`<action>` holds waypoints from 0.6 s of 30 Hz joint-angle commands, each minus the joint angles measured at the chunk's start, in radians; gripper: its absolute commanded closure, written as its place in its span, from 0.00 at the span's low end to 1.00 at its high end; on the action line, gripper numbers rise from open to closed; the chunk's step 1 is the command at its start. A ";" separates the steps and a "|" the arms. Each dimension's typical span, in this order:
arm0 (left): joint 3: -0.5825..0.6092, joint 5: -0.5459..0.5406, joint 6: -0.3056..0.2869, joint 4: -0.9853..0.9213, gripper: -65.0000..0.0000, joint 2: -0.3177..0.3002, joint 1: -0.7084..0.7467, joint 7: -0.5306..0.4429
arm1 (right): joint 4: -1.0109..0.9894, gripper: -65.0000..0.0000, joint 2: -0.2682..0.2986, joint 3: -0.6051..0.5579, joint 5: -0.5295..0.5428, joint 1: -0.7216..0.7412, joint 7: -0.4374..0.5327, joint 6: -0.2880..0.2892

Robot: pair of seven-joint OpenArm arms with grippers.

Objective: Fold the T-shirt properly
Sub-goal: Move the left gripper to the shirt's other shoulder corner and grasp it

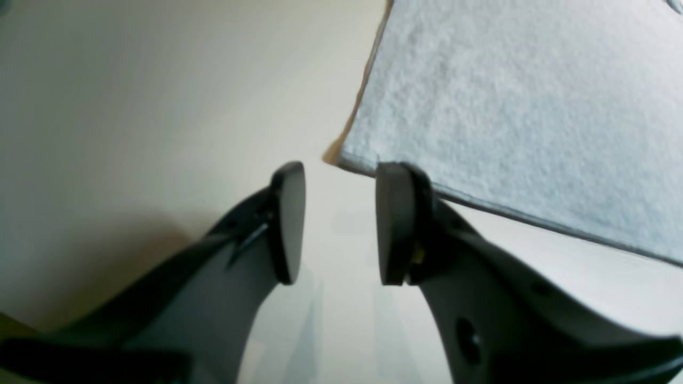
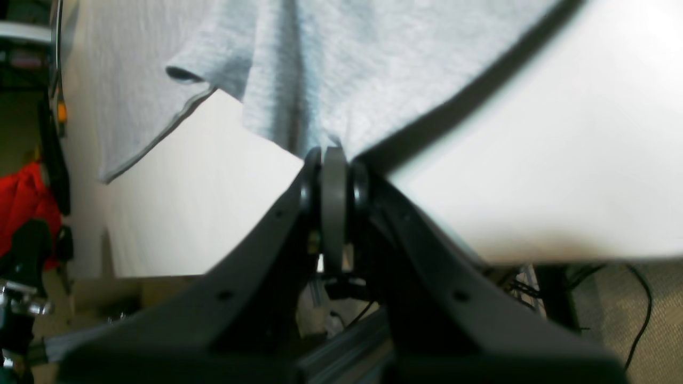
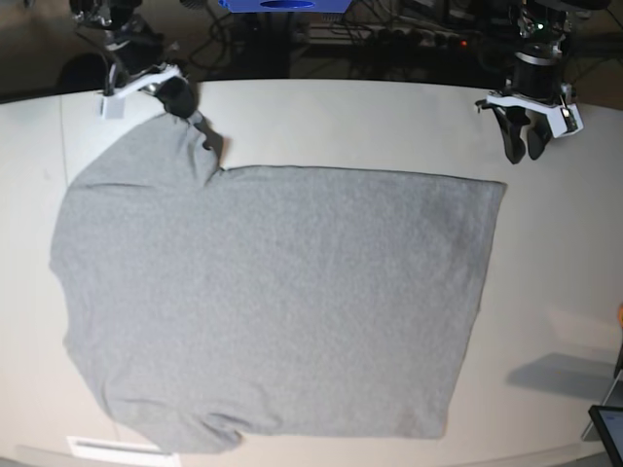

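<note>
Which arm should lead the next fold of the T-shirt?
Probably the right. The right gripper is already shut on the T-shirt at its sleeve, ready to pull it over. The left gripper is open and empty just off the hem corner, so it would have to grasp first.

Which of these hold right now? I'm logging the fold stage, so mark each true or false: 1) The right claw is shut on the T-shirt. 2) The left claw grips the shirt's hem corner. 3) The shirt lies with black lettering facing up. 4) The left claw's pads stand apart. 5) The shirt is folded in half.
1) True: the right claw pinches the T-shirt at a sleeve.
2) False: the left claw is open beside the hem corner and holds nothing.
3) False: the side facing up is plain grey.
4) True.
5) False: it lies spread out on the table.
</note>
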 commanded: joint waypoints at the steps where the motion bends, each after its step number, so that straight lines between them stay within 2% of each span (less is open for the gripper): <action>1: -0.008 -0.009 -0.001 0.013 0.66 -0.010 -0.013 0.005 | 0.010 1.00 0.006 0.004 0.001 -0.006 -0.014 0.004; 6: -0.008 -0.010 -0.001 0.009 0.66 -0.009 -0.077 0.160 | 0.016 1.00 0.006 0.002 0.001 -0.004 -0.014 0.004; 8: -0.008 -0.021 -0.001 0.010 0.66 0.009 -0.102 0.210 | 0.016 1.00 0.006 0.004 0.001 -0.004 -0.014 0.004; 13: -0.166 -0.242 -0.007 0.006 0.65 0.052 -0.114 0.369 | 0.017 1.00 0.011 0.005 -0.002 -0.004 -0.014 0.004; 16: -0.268 -0.328 -0.081 0.007 0.65 0.054 -0.111 0.444 | 0.019 1.00 0.035 0.002 0.001 -0.004 -0.014 0.004; 18: -0.325 -0.346 -0.096 0.007 0.65 0.054 -0.109 0.487 | 0.026 1.00 0.035 0.005 0.001 -0.004 -0.014 0.004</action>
